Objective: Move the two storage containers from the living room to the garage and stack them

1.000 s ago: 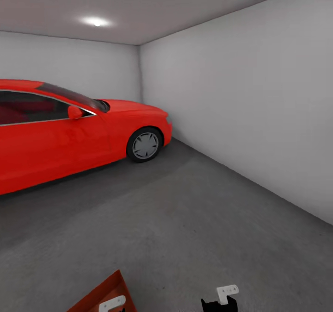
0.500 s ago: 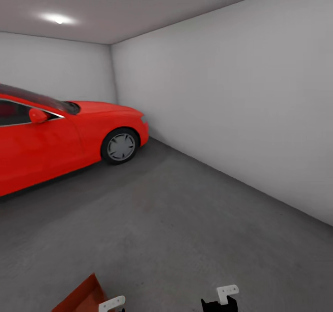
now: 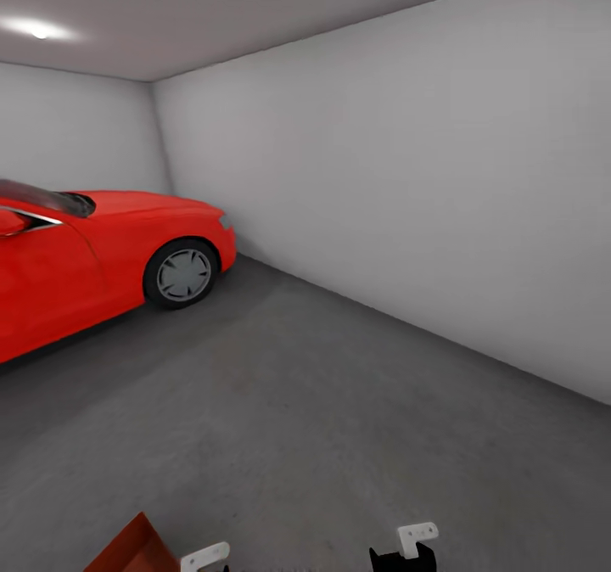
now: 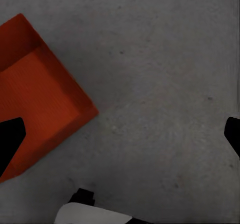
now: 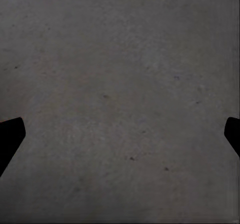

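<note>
One orange-red storage container (image 3: 131, 551) rests open side up on the garage's dark grey concrete floor (image 3: 322, 419), at the bottom left edge of the head view. In the left wrist view the same container (image 4: 40, 99) lies under the camera, its ribbed base showing. My left gripper (image 4: 122, 136) hangs open above the floor, one dark fingertip (image 4: 10, 144) over the container's near corner, nothing held. My right gripper (image 5: 122, 134) is open over bare concrete. The ends of both arms (image 3: 204, 557) (image 3: 407, 546) peek in at the bottom.
A large glossy red car (image 3: 93, 258) stands at the left, nose toward the far corner. A plain white wall (image 3: 424, 199) runs along the right. Open concrete stretches between car and wall.
The camera has swung to the right, so the car and the container sit further left in the picture. The arms' ends hold the same place in the view.
</note>
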Controlling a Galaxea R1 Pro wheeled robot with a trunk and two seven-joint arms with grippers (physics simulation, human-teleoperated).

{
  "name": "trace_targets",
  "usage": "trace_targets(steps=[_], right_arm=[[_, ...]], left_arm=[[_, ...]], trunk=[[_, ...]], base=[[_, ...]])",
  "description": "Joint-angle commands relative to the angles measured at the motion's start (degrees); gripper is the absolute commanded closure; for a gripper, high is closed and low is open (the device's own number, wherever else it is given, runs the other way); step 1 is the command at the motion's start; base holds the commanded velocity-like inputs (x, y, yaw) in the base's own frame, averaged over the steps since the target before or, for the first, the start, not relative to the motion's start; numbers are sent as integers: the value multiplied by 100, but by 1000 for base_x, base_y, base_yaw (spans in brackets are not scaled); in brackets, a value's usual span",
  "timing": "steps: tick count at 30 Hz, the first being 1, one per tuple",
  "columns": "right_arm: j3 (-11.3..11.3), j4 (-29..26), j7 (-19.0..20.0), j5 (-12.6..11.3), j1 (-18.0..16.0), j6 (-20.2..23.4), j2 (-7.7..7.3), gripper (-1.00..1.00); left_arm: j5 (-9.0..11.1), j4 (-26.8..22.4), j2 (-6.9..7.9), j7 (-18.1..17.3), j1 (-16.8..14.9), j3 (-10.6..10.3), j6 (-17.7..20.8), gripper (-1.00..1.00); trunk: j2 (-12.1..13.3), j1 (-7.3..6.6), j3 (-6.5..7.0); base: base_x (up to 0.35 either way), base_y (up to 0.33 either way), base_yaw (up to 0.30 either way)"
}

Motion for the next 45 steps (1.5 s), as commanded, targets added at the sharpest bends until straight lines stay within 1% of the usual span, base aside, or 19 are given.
trace_targets(steps=[1, 45], right_arm=[[-23, -3, 24, 50, -5, 0, 5, -100], [-25, -3, 22, 47, -5, 0, 5, -100]], left_arm=[[37, -15, -2, 10, -1, 6, 28, -100], [37, -9, -3, 19, -2, 6, 37, -100]], trunk=[[-14, 1, -11], [-14, 1, 122]], base=[[-336, 0, -295], [-337, 0, -295]])
